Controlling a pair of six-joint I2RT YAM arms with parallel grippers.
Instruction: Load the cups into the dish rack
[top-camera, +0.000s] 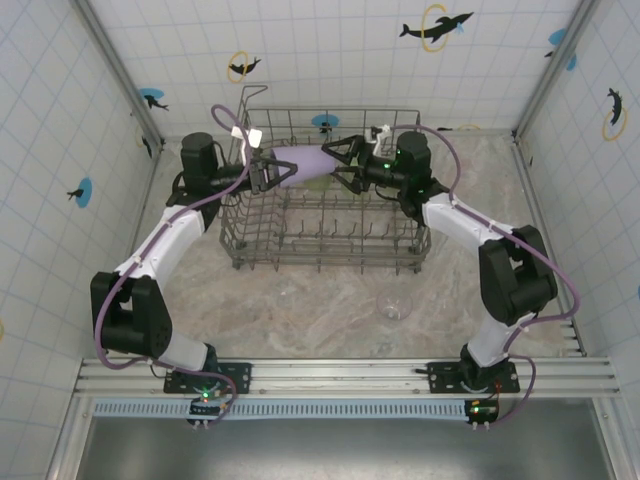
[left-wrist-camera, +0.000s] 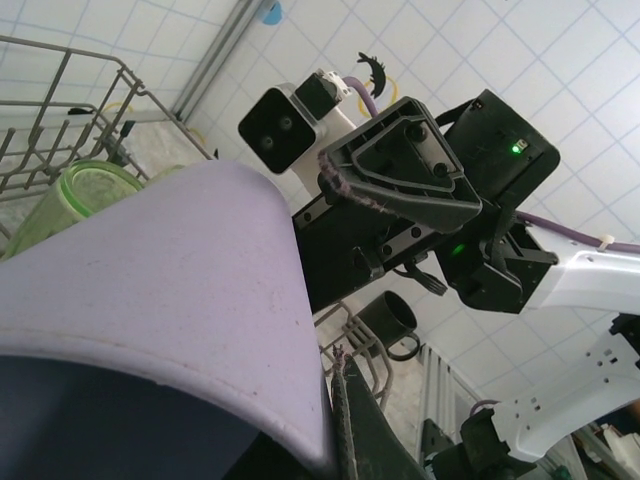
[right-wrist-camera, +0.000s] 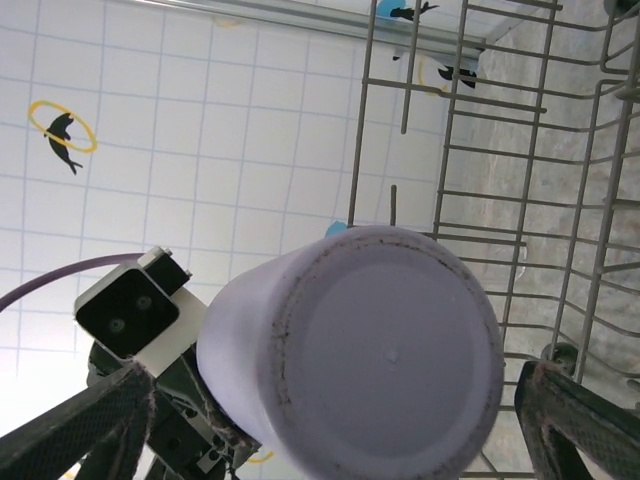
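The lavender tumbler (top-camera: 303, 163) lies on its side in the air over the back of the dish rack (top-camera: 325, 250). My left gripper (top-camera: 265, 176) is shut on its rim end; one finger (left-wrist-camera: 348, 425) presses the rim's outside in the left wrist view. My right gripper (top-camera: 345, 162) stands open at the tumbler's base (right-wrist-camera: 385, 350), its fingers (right-wrist-camera: 575, 415) spread wide on either side without touching. A green tumbler (left-wrist-camera: 85, 195) sits in the rack beneath the lavender one. A black mug (left-wrist-camera: 388, 322) stands in the rack below.
A clear glass (top-camera: 393, 305) rests on the marble table in front of the rack's right end. Tiled walls close in the left, back and right sides. Upright rack tines (right-wrist-camera: 395, 210) rise just behind the held tumbler.
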